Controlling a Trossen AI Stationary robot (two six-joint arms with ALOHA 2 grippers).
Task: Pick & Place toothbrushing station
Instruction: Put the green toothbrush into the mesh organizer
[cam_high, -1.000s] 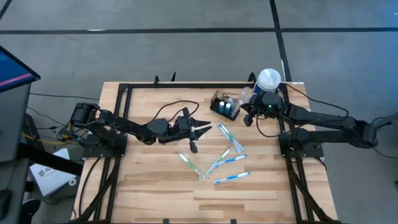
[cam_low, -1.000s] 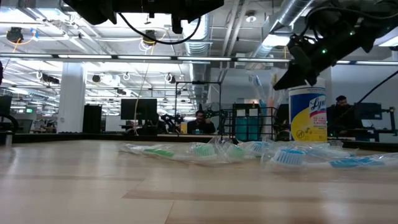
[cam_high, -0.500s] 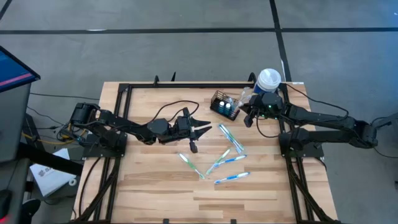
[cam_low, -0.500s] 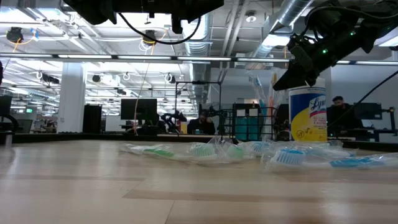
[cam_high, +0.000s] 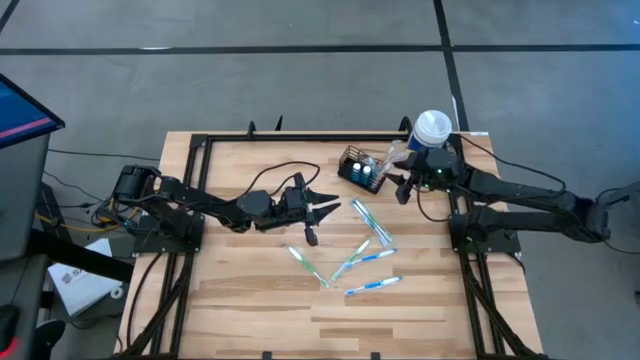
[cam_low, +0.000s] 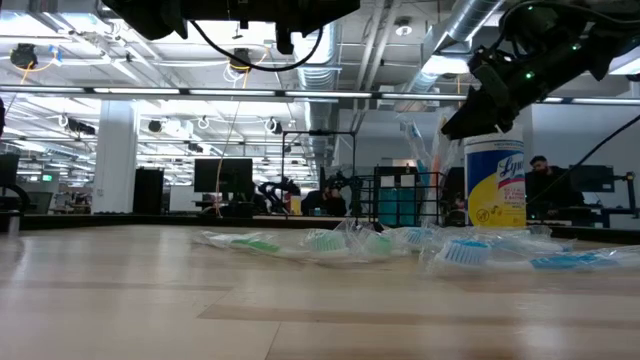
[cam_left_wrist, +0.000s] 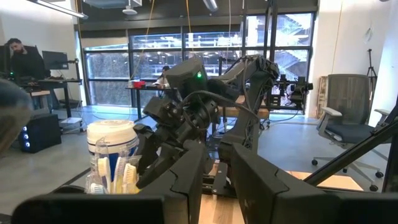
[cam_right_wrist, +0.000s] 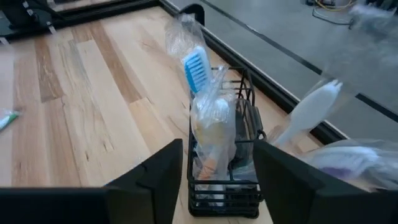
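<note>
The toothbrushing station is a black wire-mesh caddy (cam_high: 360, 168) standing on the table's far right part, seen close in the right wrist view (cam_right_wrist: 222, 200). Several plastic-wrapped toothbrushes stand upright in it, one with blue bristles (cam_right_wrist: 198, 62). A white wrapped brush (cam_right_wrist: 311, 109) leans out toward the canister side. My right gripper (cam_high: 398, 185) is open just right of the caddy. In its wrist view its fingers (cam_right_wrist: 155, 180) stand apart on either side of the caddy without touching it. My left gripper (cam_high: 322, 218) hovers open over the table's middle, holding nothing.
A white-lidded canister (cam_high: 432, 127) stands right behind my right gripper at the far right. Several wrapped toothbrushes (cam_high: 370, 222) lie loose on the wood between the arms and nearer (cam_high: 372, 287). A black rail (cam_high: 300, 135) runs along the far edge. People sit in the room beyond.
My right gripper has opened beside the caddy. It has drawn back a little toward the table's right edge and slightly upward. The wrapped brushes stay standing in the caddy. My left arm has kept still.
</note>
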